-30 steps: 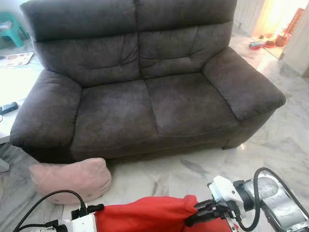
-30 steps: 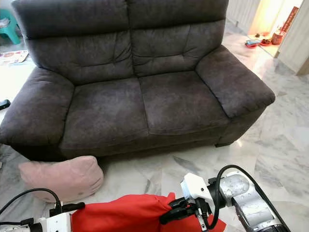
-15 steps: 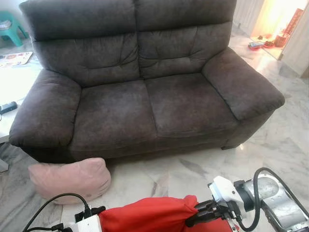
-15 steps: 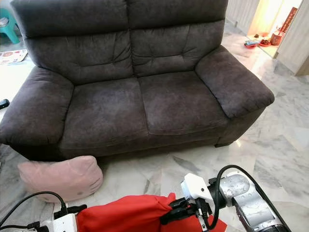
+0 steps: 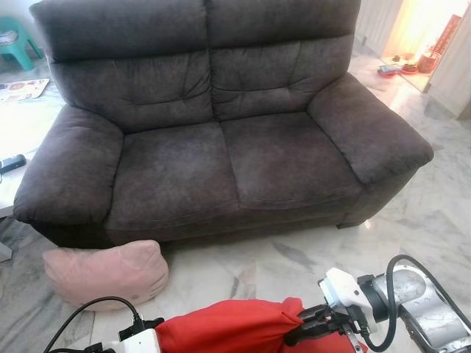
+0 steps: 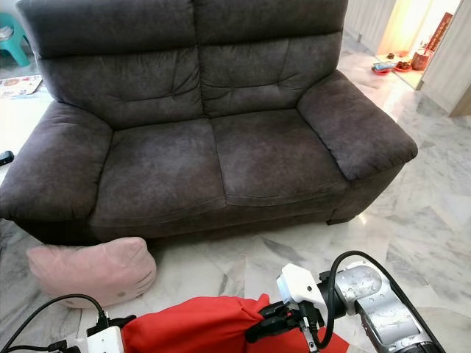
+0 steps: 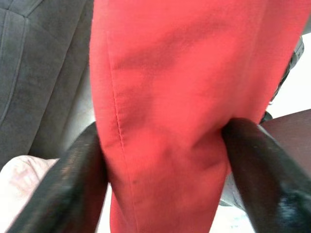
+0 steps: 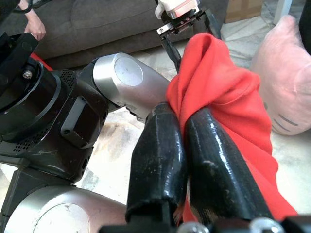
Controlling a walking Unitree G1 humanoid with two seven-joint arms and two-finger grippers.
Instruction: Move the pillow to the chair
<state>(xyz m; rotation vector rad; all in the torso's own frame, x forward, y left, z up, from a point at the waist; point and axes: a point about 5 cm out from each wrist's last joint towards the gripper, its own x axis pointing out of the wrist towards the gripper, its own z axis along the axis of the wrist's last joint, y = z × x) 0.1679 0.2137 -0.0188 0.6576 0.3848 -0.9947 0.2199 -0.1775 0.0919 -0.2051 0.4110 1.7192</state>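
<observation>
Right gripper — jaws clenched on the red pillow (image 5: 228,331) before the sofa (image 5: 221,118); left — jaws open around it.

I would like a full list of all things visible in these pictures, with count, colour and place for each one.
Sofa: one, dark grey-brown, straight ahead on the marble floor.
Red pillow: one, red, held by the right end effector, with the left open around it, low in front of the robot.
Pink cushion: one, pale pink, on the floor by the sofa's front corner, on the robot's left.
Stool: one, teal, far left behind the sofa.
Left end effector: one, black fingers, open around the red pillow.
Right end effector: one, black fingers, pinching the pillow's other edge.
</observation>
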